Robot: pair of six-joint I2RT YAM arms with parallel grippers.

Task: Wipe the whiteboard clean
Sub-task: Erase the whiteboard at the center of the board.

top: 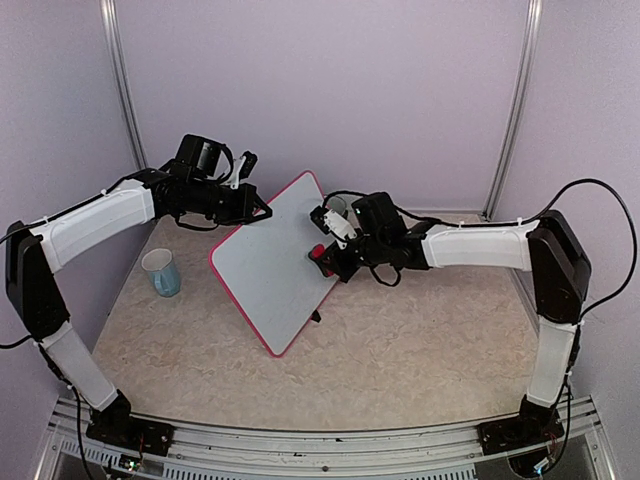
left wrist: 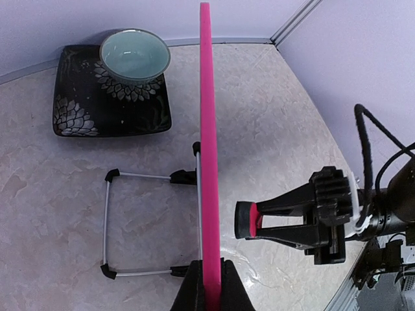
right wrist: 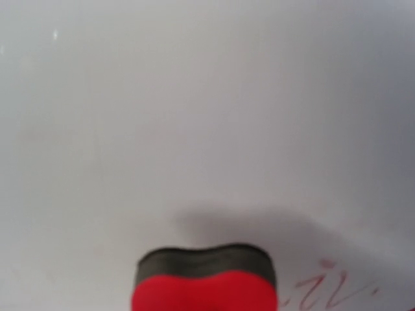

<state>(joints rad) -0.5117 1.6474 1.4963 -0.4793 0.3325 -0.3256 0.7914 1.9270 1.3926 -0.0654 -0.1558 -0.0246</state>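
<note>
The left gripper (top: 260,213) pinches the top edge of the whiteboard (top: 270,265), which stands propped mid-table. The right gripper (top: 322,258) holds a red eraser (right wrist: 204,285) just off its face. The left wrist view shows a bowl (left wrist: 135,55), only glaze inside, on a black plate (left wrist: 78,110). The right wrist view alone shows faint red writing (right wrist: 331,291).

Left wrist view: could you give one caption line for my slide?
Edge-on whiteboard clamped in the left jaws; the right jaws hold a red eraser near its face, wire stand behind.
</note>
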